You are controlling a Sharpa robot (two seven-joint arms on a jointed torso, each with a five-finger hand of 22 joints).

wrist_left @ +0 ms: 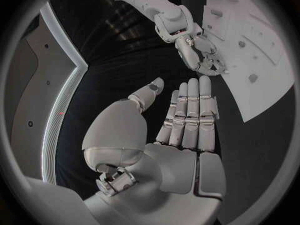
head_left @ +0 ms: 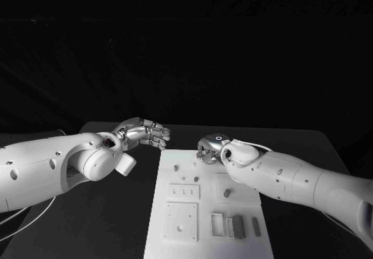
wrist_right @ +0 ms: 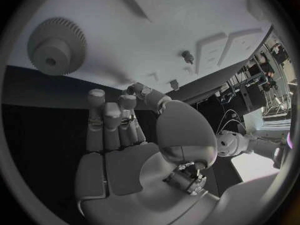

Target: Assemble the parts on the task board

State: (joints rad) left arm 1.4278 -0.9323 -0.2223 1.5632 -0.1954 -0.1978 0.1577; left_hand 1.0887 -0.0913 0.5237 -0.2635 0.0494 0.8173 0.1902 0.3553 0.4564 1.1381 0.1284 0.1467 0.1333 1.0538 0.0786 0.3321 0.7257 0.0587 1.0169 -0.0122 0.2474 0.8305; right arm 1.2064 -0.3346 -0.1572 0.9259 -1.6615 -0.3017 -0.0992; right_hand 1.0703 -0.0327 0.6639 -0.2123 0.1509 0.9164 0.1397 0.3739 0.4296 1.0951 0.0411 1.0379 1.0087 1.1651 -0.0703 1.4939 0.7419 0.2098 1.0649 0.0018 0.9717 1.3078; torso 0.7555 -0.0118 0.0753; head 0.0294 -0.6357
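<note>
Right hand (head_left: 211,148) hovers over the far end of the task board (head_left: 204,216), fingers partly closed and probably holding something, just beside the gear (wrist_right: 56,46). Left hand (head_left: 144,132) waits off the board's far corner, flat and empty. Moving sideways could knock the gear onto the counter (head_left: 101,216).

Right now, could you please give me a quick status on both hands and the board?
Left hand open, fingers straight, off the board's far left corner. Right hand partly closed over the task board far end, beside the gear. Right hand probably holding something.
</note>
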